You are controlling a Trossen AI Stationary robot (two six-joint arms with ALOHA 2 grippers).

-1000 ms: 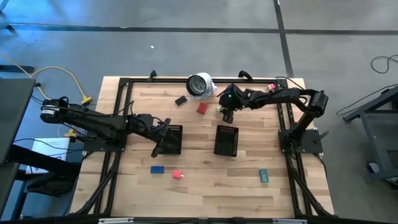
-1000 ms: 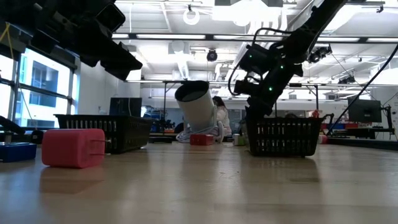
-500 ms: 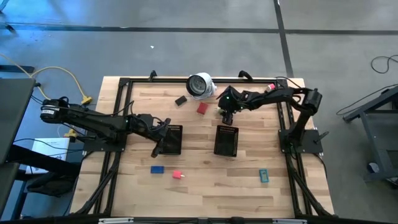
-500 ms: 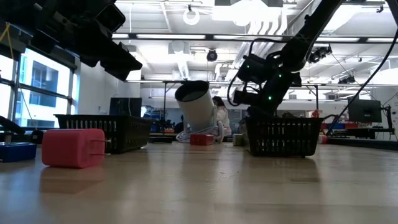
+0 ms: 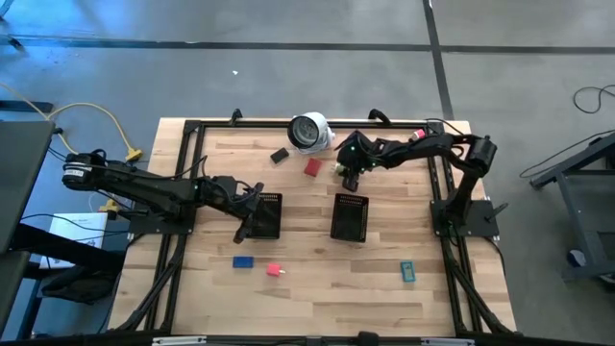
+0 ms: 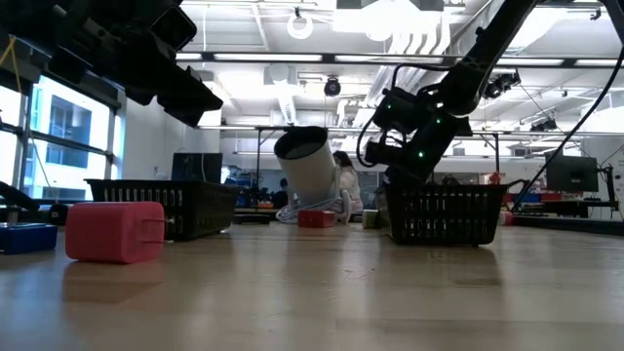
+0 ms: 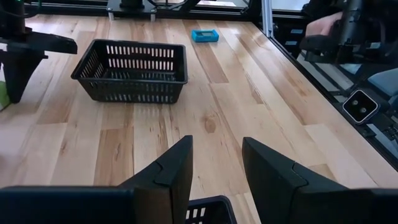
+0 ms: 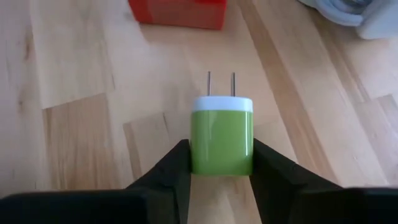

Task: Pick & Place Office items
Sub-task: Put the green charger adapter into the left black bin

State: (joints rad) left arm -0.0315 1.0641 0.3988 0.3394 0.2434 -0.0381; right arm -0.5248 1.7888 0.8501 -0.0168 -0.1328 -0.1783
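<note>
Now the right gripper (image 8: 221, 165) has come lower and pinches the green plug (image 8: 222, 135). The left gripper (image 7: 216, 165) waits with fingers spread over its tray (image 5: 272, 219). Red (image 5: 312, 167), pink (image 5: 274, 270), blue (image 5: 242, 260) and teal (image 5: 408, 272) pieces lie loose; most work is left.

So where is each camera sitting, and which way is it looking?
High view: overhead, looking straight down on both arms and the table.
Low view: at tabletop height, looking across at the pink piece; arms hang above.
Left wrist view: past the left end effector toward the right tray.
Right wrist view: right end effector around the green plug.
Shared: the right tray.
</note>
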